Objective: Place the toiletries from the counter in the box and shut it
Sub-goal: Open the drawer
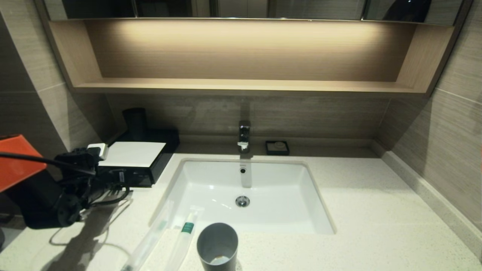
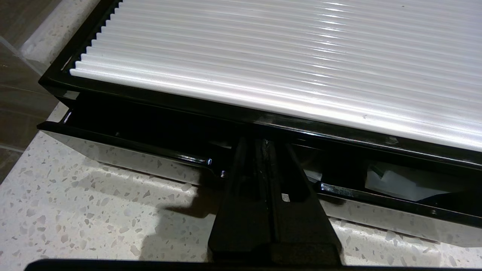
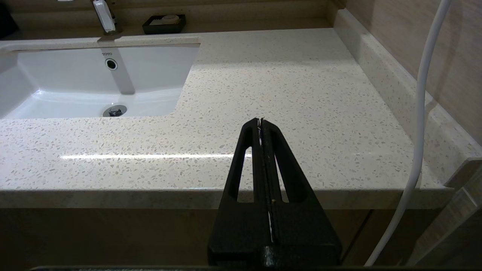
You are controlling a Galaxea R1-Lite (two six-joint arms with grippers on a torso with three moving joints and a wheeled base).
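The black box (image 1: 158, 158) with its white top panel (image 2: 282, 56) stands at the back left of the counter (image 1: 376, 210). Its front drawer (image 2: 113, 148) is pulled out a little, and white things show inside. My left gripper (image 2: 263, 142) is shut, its tips in the notch at the middle of the drawer's front edge; in the head view the left gripper (image 1: 126, 180) is at the box's front. Two toiletries lie near the counter's front edge: a clear packet (image 1: 148, 239) and one with a green band (image 1: 184, 235). My right gripper (image 3: 260, 121) is shut and empty above the counter's front right edge.
The white sink (image 1: 211, 177) is sunk in the middle, with a faucet (image 1: 244, 135) behind it. A grey cup (image 1: 217, 246) stands in front, right of the packets. A small black soap dish (image 1: 277, 147) sits at the back wall. A wall borders the right.
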